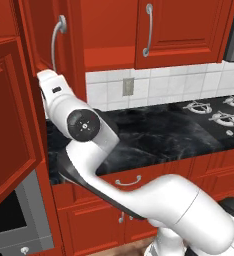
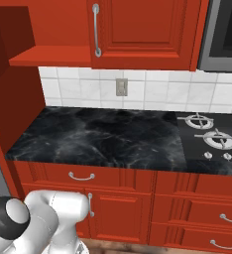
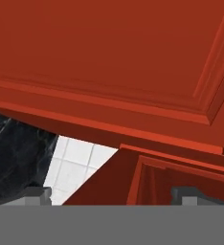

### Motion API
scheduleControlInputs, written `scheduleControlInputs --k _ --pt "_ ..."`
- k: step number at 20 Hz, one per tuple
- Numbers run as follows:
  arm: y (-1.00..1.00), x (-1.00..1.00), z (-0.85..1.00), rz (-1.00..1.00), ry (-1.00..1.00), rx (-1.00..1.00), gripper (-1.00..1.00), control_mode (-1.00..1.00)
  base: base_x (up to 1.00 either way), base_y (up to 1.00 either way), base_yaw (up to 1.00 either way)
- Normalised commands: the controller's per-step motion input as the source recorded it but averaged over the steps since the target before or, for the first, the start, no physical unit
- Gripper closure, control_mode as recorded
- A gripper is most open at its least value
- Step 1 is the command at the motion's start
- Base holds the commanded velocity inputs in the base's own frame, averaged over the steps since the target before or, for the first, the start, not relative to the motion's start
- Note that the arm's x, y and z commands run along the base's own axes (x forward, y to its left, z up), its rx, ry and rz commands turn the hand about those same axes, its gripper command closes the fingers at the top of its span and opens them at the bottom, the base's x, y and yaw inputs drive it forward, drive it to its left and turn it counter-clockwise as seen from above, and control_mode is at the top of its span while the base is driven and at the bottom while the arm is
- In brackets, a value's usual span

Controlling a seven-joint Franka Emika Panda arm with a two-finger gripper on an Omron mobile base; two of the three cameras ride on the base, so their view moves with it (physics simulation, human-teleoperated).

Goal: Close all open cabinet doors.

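Note:
An open cabinet door [image 1: 11, 125], glossy red with a raised panel, swings out at the left foreground of the left base view. Behind it a second door [image 1: 41, 30] stands ajar with its curved silver handle [image 1: 56, 40] showing. My white wrist [image 1: 50, 86] reaches up between them, and the fingers are hidden behind my own hand. In the hand view my gripper [image 3: 114, 196] is open, its fingertips [image 3: 37, 194] wide apart and empty, close under a red door panel [image 3: 109, 57]. A closed door [image 1: 184, 30] hangs to the right. The open cabinet's shelf [image 2: 53, 54] is bare.
A black marble counter [image 2: 103, 134] runs under the wall cabinets, with a cooktop [image 2: 212, 139] at its right end. Red drawers and lower doors [image 2: 118, 213] sit below it. A grey oven [image 1: 14, 220] is at the lower left, and a wall outlet [image 1: 128, 86] is on the white tiles.

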Motion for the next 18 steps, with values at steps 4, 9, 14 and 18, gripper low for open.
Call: scheduleControlInputs --k 4,9,14,18 --pt "0.08 0.41 -0.12 -0.01 0.0 0.0 -1.0 -1.0 0.0 0.0 0.0" --pt "0.07 0.37 -0.11 -0.02 0.0 0.0 -1.0 -1.0 0.0 0.0 0.0" --pt "-0.2 0.16 -0.01 -0.03 0.0 -0.01 -1.0 -1.0 0.0 0.0 0.0" --pt "-0.54 0.1 0.0 -0.03 0.0 0.0 -1.0 -1.0 0.0 0.0 0.0"
